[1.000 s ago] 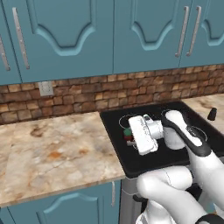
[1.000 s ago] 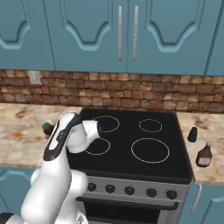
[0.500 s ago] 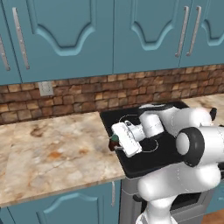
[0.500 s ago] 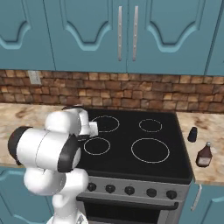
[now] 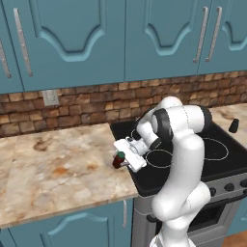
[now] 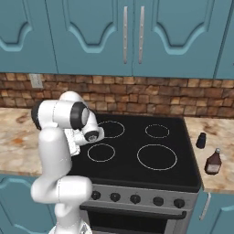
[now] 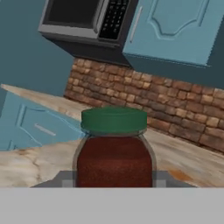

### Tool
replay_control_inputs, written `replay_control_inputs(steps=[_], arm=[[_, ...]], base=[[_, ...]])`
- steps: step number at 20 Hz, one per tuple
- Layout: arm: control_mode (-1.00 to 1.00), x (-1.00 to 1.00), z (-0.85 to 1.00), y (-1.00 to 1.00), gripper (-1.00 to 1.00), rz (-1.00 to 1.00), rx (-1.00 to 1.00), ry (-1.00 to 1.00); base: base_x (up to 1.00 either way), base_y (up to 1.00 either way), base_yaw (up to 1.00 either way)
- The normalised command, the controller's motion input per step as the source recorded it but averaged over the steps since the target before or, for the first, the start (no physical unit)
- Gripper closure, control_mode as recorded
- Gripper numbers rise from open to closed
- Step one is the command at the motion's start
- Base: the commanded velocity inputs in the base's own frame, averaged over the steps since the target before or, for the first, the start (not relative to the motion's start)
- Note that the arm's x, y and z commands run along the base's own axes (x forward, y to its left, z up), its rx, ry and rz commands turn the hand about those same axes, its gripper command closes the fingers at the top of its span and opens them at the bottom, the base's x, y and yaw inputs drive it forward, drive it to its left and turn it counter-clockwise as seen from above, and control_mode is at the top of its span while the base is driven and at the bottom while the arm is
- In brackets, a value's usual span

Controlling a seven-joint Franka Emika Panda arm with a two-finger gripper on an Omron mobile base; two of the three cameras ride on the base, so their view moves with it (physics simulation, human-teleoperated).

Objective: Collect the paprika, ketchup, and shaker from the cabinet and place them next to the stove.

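Observation:
The paprika [image 5: 118, 159], a small red jar with a green cap, sits between the fingers of my gripper [image 5: 121, 158], which is shut on it. It is low over the marble counter [image 5: 58, 169], just left of the stove [image 5: 193, 159]; I cannot tell if it touches. In the hand view the paprika [image 7: 113, 151] stands upright, close in front. The black shaker [image 6: 200, 140] and the ketchup [image 6: 213, 161] stand on the counter right of the stove [image 6: 137, 155]. The shaker [image 5: 234, 126] also shows at the far right. The cabinet [image 6: 132, 36] doors are shut.
A brick backsplash [image 5: 87, 108] with a wall outlet [image 5: 49, 97] runs behind the counter. In the hand view a microwave [image 7: 87, 19] hangs beyond the jar. Dark knobs [image 6: 135, 199] line the stove's front. The counter stretches wide to the left.
The arm has swung left, carrying the paprika from above the cooktop to the counter edge beside the stove. The shaker and ketchup have not moved.

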Motion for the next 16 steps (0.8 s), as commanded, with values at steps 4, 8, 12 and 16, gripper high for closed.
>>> replay_control_inputs(steps=[4,8,12,16], arm=[[-1.00,0.05,-0.19,0.22,1.00,0.05,-0.05,0.00],[-1.00,0.00,-0.12,0.20,1.00,0.01,-0.08,0.01],[-1.00,0.00,-0.07,0.16,1.00,0.00,-0.12,0.01],[-1.00,0.00,-0.17,0.10,-1.00,0.00,-0.11,0.00]], base=[[0.00,0.00,0.00],[0.00,0.00,0.00],[0.00,0.00,0.00],[0.00,0.00,0.00]])
